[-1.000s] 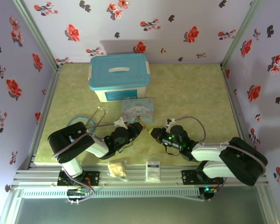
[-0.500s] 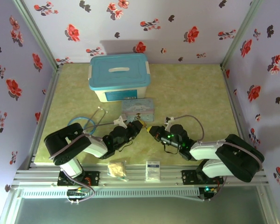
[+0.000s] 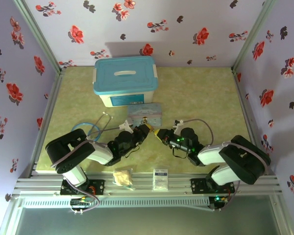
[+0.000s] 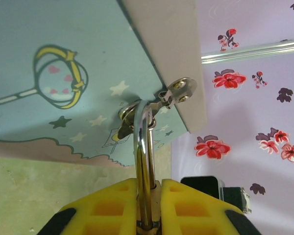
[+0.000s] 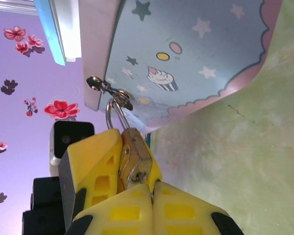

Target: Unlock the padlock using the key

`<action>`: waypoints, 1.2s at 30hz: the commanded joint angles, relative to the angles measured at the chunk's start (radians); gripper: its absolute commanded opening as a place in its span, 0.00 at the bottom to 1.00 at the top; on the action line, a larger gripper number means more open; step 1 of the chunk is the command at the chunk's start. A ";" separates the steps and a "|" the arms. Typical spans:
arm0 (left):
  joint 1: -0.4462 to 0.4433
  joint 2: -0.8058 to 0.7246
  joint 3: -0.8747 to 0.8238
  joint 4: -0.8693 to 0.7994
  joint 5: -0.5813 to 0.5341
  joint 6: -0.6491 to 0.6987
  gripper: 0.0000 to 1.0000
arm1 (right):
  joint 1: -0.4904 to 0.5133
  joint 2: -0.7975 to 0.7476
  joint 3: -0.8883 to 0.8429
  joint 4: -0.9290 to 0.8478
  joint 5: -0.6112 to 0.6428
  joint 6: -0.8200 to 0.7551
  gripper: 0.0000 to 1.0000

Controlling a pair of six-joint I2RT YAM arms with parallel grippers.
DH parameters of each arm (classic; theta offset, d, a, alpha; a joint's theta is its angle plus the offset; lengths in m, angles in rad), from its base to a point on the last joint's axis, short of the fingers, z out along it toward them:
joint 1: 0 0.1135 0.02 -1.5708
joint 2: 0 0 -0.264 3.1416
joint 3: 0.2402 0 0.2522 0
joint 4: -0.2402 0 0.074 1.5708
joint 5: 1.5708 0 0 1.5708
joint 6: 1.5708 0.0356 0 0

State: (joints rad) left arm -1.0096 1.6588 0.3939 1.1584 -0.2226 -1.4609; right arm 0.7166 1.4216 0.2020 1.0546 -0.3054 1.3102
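Lower centre: my left pincer (image 4: 148, 191) grips the padlock (image 5: 134, 154), shackle (image 4: 143, 147) through the clasp (image 4: 179, 90) of the tin (image 4: 63, 49); my right pincer (image 5: 149, 196), closed on the key (image 5: 139, 177), meets the padlock's base.

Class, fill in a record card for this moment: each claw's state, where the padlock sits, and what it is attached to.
Left claw: shut on the padlock
Right claw: shut at the padlock's base; a grey sliver, likely the key, between its tips
Shackle: threaded through the ring on the tin
Lock state: cannot tell whether opened
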 commanded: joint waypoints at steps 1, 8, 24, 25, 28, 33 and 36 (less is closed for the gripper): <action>-0.024 -0.018 0.031 0.098 0.080 0.003 0.00 | -0.040 0.007 0.013 0.064 -0.021 -0.002 0.00; -0.041 0.003 0.060 0.101 0.089 0.004 0.00 | -0.042 -0.016 0.038 0.004 -0.008 -0.031 0.00; -0.083 0.060 0.092 0.095 0.054 -0.010 0.00 | 0.012 -0.085 0.080 -0.129 0.102 -0.050 0.16; -0.080 0.060 0.085 0.097 0.048 -0.010 0.00 | 0.013 -0.104 0.070 -0.153 0.112 -0.052 0.17; -0.074 0.067 0.076 0.105 0.043 -0.017 0.00 | 0.015 -0.156 0.034 -0.175 0.158 -0.025 0.15; -0.073 0.076 0.084 0.105 0.045 -0.015 0.00 | 0.020 -0.201 0.047 -0.248 0.172 -0.043 0.00; -0.073 0.076 0.084 0.103 0.047 -0.017 0.00 | 0.032 -0.189 0.062 -0.242 0.173 -0.048 0.00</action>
State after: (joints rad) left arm -1.0492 1.7325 0.4706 1.1957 -0.2558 -1.4872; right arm 0.7353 1.2362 0.2264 0.7967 -0.1703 1.2827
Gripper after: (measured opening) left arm 0.132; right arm 0.042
